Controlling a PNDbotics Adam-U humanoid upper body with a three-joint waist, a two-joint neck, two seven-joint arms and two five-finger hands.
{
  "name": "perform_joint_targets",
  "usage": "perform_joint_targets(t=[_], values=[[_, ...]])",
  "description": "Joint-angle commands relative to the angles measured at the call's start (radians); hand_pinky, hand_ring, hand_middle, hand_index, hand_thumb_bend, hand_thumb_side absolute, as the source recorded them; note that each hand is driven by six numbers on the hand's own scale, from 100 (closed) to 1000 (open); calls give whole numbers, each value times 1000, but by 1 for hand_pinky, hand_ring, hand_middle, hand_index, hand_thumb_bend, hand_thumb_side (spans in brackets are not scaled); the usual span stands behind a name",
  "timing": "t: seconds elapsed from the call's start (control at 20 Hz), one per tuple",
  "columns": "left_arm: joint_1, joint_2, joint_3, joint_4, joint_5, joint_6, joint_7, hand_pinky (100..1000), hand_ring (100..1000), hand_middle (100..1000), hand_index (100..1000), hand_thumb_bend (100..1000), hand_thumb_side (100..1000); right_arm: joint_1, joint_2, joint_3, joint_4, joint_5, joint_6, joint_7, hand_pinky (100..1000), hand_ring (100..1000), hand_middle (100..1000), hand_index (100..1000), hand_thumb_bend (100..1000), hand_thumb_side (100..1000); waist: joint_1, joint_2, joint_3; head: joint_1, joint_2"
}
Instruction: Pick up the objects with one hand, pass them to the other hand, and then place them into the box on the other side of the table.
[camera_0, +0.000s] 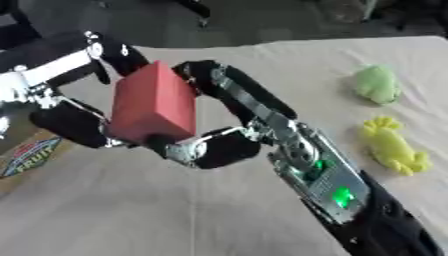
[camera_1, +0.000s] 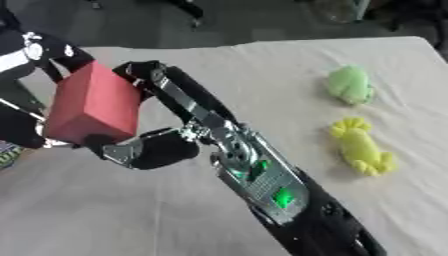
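1. Two hands on one red block (camera_0: 154, 102), held up off the counter (camera_0: 175, 215) near its left edge.
2. Right hand (camera_0: 229, 120), reaching in from the lower right, curled round the block: fingers along its right face, thumb tucked under its lower end.
3. Left hand (camera_0: 74, 120), coming from the upper left, against the block's left side, fingers bent round it from above and below.
4. Seen in the left eye view, and only partly in the right: a cardboard box (camera_0: 31, 155) at the counter's left edge, just under the left hand, with a colourful printed label.
5. Readable on that label: "FRUIT"; smaller print around it too blurred to read.
6. Shown in the right eye view at that spot: only a small sliver of colour at the left margin, with only the last letters visible.
7. Lying on the counter well apart from the block, toward the right edge: a green soft toy (camera_1: 350, 85) farther back, a yellow soft toy (camera_1: 360, 147) nearer, close to each other but not touching.
8. Glowing green on the right forearm: small lights (camera_0: 339, 196).
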Motion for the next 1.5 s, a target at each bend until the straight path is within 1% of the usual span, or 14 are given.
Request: perform_joint_targets(t=[0.05, 0.2, 0.35, 0.65, 0.95, 1.1, 1.15, 1.2, 1.25, 1.3, 1.4, 1.5], values=[[-4, 36, 39, -51, 34, 5, -12, 699, 768, 689, 820, 704, 281, -13, -8, 2, -9, 14, -5, -13, 732, 522, 470, 564, 100, 148, 2, -11, 1, 2, -16], [11, 50, 61, -74, 63, 15, -39, 713, 778, 696, 826, 763, 317, -11, -11, 1, -18, 14, -9, -30, 730, 521, 469, 563, 100, 144, 2, -11, 1, 2, -15], [23, 62, 82, -89, 83, 12, -78, 728, 787, 706, 828, 787, 355, -7, -19, 0, -29, 8, -8, -36, 730, 520, 468, 562, 100, 145, 1, -10, 0, 2, -20], [29, 64, 105, -93, 88, -14, -98, 730, 788, 705, 831, 842, 361, -7, -22, 2, -36, 5, -1, -25, 729, 520, 468, 561, 100, 145, 1, -8, 0, 1, -25], [34, 67, 106, -93, 80, -22, -109, 739, 792, 710, 837, 884, 361, -7, -24, 4, -33, 4, 3, -19, 728, 519, 467, 560, 100, 144, 0, -7, 0, 1, -25], [35, 67, 107, -93, 78, -27, -113, 738, 791, 709, 837, 897, 382, -5, -25, 5, -30, 4, 4, -17, 728, 518, 466, 560, 100, 146, 0, -7, 0, 1, -27], [36, 66, 107, -93, 78, -28, -113, 739, 791, 708, 837, 913, 408, -5, -25, 6, -29, 4, 5, -16, 728, 518, 466, 559, 100, 146, -1, -6, 0, 1, -27], [36, 66, 107, -93, 78, -30, -113, 739, 791, 708, 837, 913, 408, -5, -25, 6, -28, 4, 6, -15, 728, 518, 466, 559, 100, 146, -1, -6, 0, 1, -27], [36, 66, 107, -93, 79, -34, -114, 743, 794, 711, 840, 958, 457, -4, -25, 7, -27, 4, 6, -14, 728, 518, 466, 559, 100, 146, -1, -6, 0, 1, -27], [37, 67, 107, -93, 78, -38, -116, 745, 795, 713, 840, 982, 481, -4, -25, 7, -26, 4, 6, -13, 728, 518, 466, 559, 100, 146, -1, -5, 0, 1, -27], [39, 68, 109, -93, 76, -48, -122, 747, 797, 715, 840, 1000, 512, -3, -25, 7, -25, 5, 6, -13, 728, 518, 466, 559, 100, 146, 0, -5, 0, 1, -27], [43, 70, 111, -93, 76, -53, -130, 751, 799, 718, 841, 1000, 540, -2, -26, 6, -26, 5, 6, -14, 727, 517, 466, 559, 100, 147, 0, -5, 0, 1, -27]])
